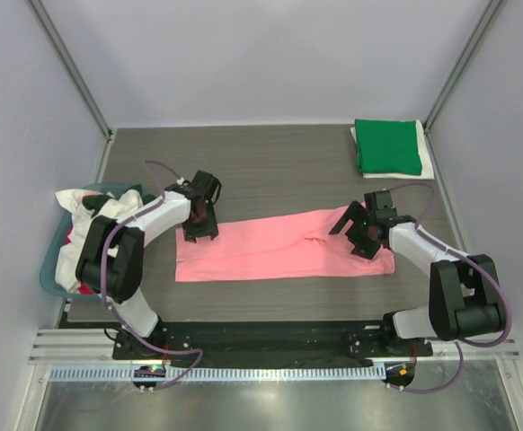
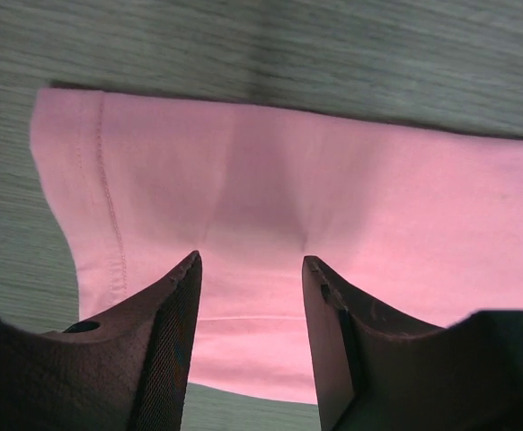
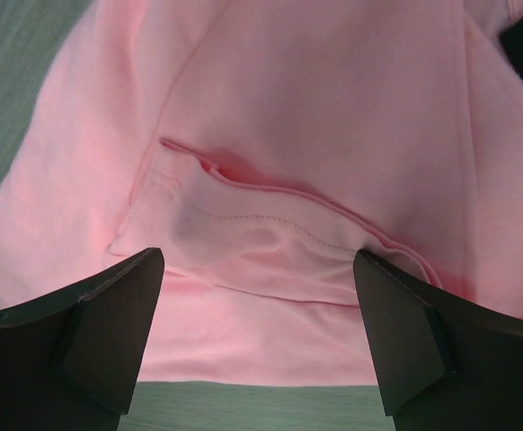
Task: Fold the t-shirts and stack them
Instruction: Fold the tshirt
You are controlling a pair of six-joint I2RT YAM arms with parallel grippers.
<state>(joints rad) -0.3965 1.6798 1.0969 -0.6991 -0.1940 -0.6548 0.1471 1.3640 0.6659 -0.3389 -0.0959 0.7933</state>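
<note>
A salmon-pink t-shirt [image 1: 284, 245] lies folded into a long flat strip across the middle of the table. My left gripper [image 1: 199, 220] hovers over its left end, jaws open with only flat cloth [image 2: 270, 197] showing between them. Over the right end stands my right gripper [image 1: 359, 235], jaws spread wide above a folded-in sleeve's hem, gripping nothing. A folded green t-shirt [image 1: 387, 146] rests on a folded white one [image 1: 428, 164] at the back right. More t-shirts, white and red [image 1: 86, 233], are heaped in the tub at the left.
A teal plastic tub [image 1: 57, 247] sits at the table's left edge beside the left arm. Grey walls and metal frame posts enclose the table on three sides. The stack at the back right lies near the right wall.
</note>
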